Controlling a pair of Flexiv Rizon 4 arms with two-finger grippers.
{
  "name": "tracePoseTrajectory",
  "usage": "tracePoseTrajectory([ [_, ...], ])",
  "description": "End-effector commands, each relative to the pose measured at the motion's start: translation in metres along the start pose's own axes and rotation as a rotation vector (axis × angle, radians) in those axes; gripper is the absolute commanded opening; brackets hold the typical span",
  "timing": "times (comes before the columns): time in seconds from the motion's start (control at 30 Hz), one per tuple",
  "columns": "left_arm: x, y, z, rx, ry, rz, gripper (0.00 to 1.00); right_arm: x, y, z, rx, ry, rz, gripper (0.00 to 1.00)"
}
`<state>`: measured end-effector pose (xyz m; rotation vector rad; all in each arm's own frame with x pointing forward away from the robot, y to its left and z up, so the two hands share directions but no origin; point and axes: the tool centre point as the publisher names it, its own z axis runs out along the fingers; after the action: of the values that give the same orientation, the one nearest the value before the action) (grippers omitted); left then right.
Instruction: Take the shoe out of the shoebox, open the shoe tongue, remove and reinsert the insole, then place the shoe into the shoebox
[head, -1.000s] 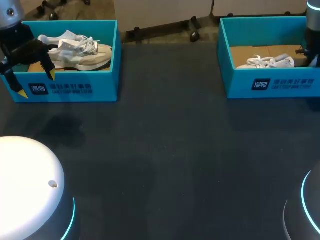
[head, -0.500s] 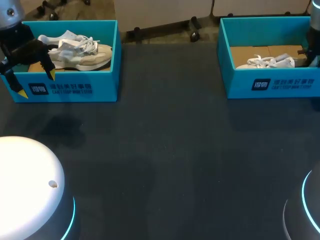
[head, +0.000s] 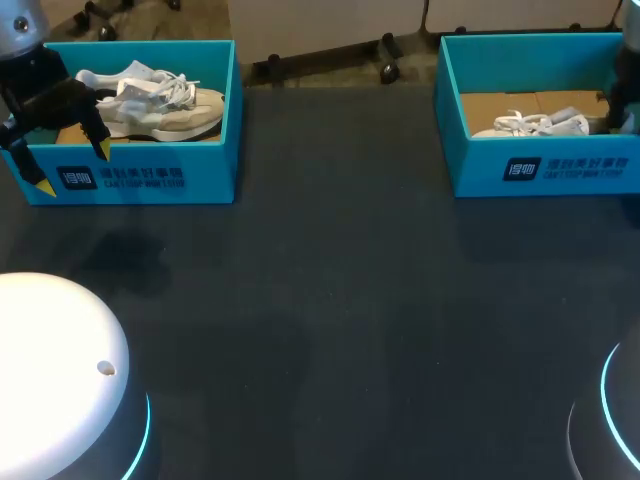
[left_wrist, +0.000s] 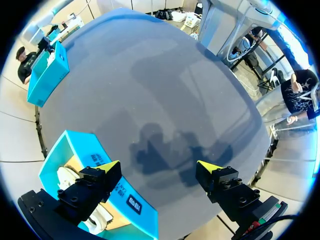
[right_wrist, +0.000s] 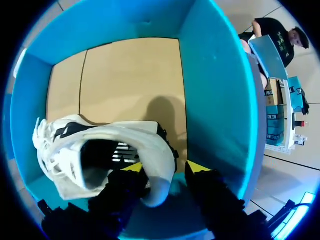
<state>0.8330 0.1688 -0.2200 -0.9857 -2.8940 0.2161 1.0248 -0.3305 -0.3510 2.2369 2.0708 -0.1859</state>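
Dark tabletop (head: 330, 300) carries two teal boxes, well apart: the left box (head: 150, 180) at 10 o'clock and the right box (head: 560, 170) at 2 o'clock. A beige shoe (head: 165, 105) lies in the left box, a white shoe (right_wrist: 115, 145) in the right box. The left gripper (left_wrist: 159, 167) hangs spread over the left box's front wall, holding nothing. The right gripper (right_wrist: 165, 169) is down in the right box, spread astride the white shoe's heel with one finger inside the opening and one just outside.

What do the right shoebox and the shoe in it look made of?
The shoebox: likely cardboard; plain brown matte floor with a fold seam, walls coated teal. The shoe: white upper, seemingly soft textile or synthetic; its collar looks padded and rounded; exact fabric unclear.
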Motion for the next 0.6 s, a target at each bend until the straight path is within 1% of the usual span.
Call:
tracePoseTrajectory([
  [0.03,0.0,0.0,-0.001,-0.001,0.002,0.001,1.0,0.0,-0.012,-0.021,-0.021,0.015,-0.003,0.8],
  [0.07,0.0,0.0,-0.001,-0.001,0.002,0.001,1.0,0.001,-0.013,-0.026,-0.021,0.027,-0.006,0.89],
  [0.13,0.0,0.0,-0.001,-0.001,0.002,0.001,1.0,0.002,-0.014,-0.032,-0.022,0.027,-0.007,1.0],
  [0.23,0.0,0.0,-0.001,-0.001,0.002,0.001,1.0,0.004,-0.014,-0.044,-0.025,0.036,-0.009,1.0],
  [0.43,0.0,0.0,-0.001,-0.001,0.002,0.001,1.0,0.012,-0.021,-0.078,-0.043,0.06,-0.026,1.0],
  [0.47,0.0,0.0,-0.001,-0.001,0.002,0.001,1.0,0.012,-0.021,-0.078,-0.043,0.06,-0.026,1.0],
  [0.5,0.0,0.0,-0.001,-0.001,0.002,0.001,1.0,0.015,-0.025,-0.092,-0.049,0.067,-0.025,1.0],
  [0.57,0.0,0.0,-0.001,-0.001,0.002,0.001,1.0,0.016,-0.031,-0.108,-0.051,0.067,-0.017,1.0],
  [0.6,0.0,0.0,-0.001,-0.001,0.002,0.001,1.0,0.016,-0.033,-0.113,-0.052,0.08,-0.015,1.0],
])
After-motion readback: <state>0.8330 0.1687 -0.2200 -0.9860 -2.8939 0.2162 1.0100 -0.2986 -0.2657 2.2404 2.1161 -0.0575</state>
